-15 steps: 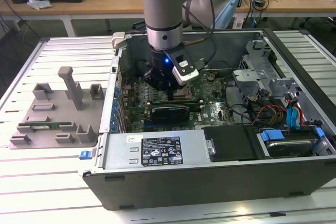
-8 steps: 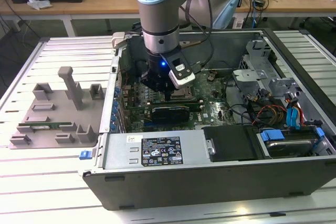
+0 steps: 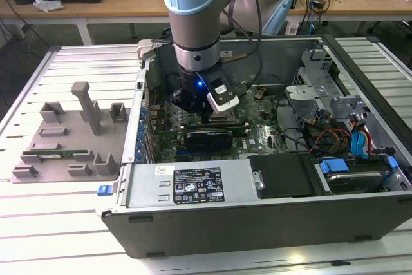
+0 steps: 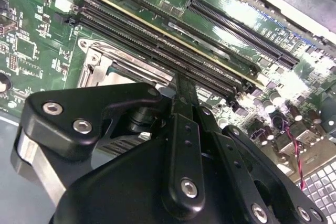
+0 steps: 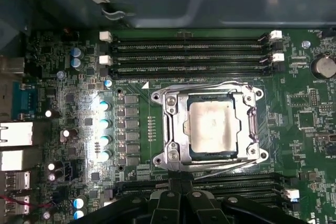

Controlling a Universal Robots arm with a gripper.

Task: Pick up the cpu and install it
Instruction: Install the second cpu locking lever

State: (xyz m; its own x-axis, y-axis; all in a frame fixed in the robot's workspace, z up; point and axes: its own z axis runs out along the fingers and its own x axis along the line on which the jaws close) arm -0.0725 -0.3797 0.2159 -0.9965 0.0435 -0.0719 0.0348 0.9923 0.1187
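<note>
case (image 3: 193, 188): open computer case lying on its side on the slatted table (image 3: 58, 223), arm reaching down into it
arm (image 3: 196, 24): grey and pale blue, wrist lit blue, lowered over the middle of the board
board (image 5: 63, 66): green motherboard, directly under the jaws in both wrist views
grey tray (image 3: 71, 140): moulded holder on the table, well apart from the jaws, at the exterior view's left outside the case
drive cage (image 3: 347, 172): blue-tabbed, with red and blue cables, inside the case at the exterior view's right, well apart from the jaws
memory slots (image 5: 189, 56): long black rows, on the far side of the socket from the jaws; another row runs beneath the jaws
socket (image 5: 168, 129): silvery metal frame, just ahead of the jaws
cpu (image 5: 212, 128): seated flat in the socket, metal top showing inside the frame, apart from the jaws, not held
gripper (image 5: 181, 195): black linkage close above the board, beside the socket; jaws look drawn together with nothing between them
</note>
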